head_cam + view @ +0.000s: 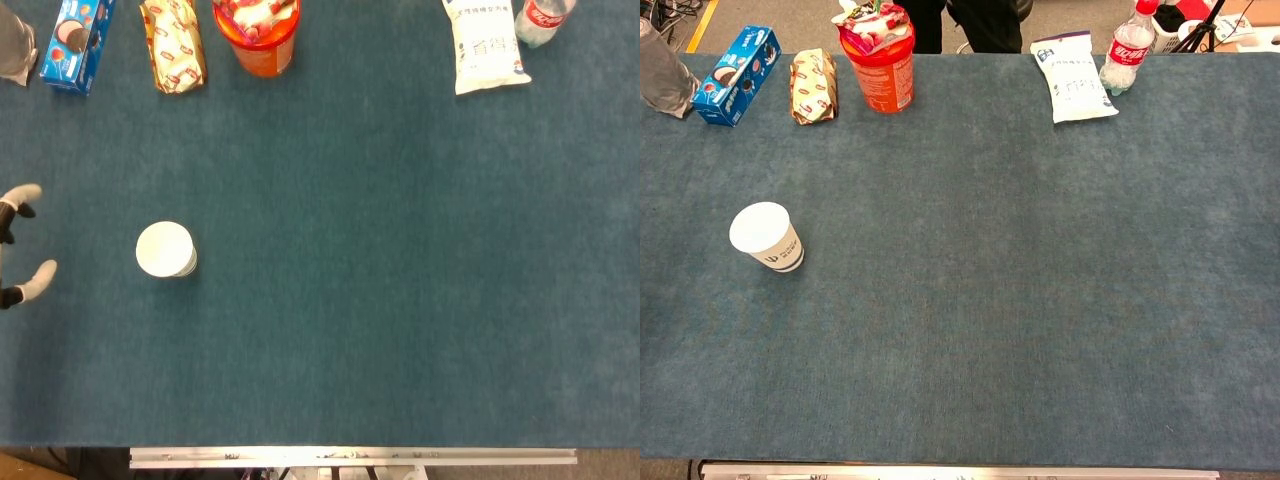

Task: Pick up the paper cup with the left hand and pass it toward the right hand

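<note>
A white paper cup [166, 249] stands upright on the blue table cloth at the left; the chest view shows the same paper cup [766, 236] with a dark band near its base. My left hand [20, 245] pokes in at the left edge of the head view, level with the cup and well apart from it. Only two pale fingertips [41, 276] show, spread wide with nothing between them. The chest view does not show this hand. My right hand is in neither view.
Along the far edge stand a blue cookie box [77, 42], a wrapped snack [174, 45], an orange tub [257, 35], a white bag [485, 45] and a bottle [542, 20]. A grey object [662, 75] sits at the far left corner. The table's metal front rail [350, 457] runs below.
</note>
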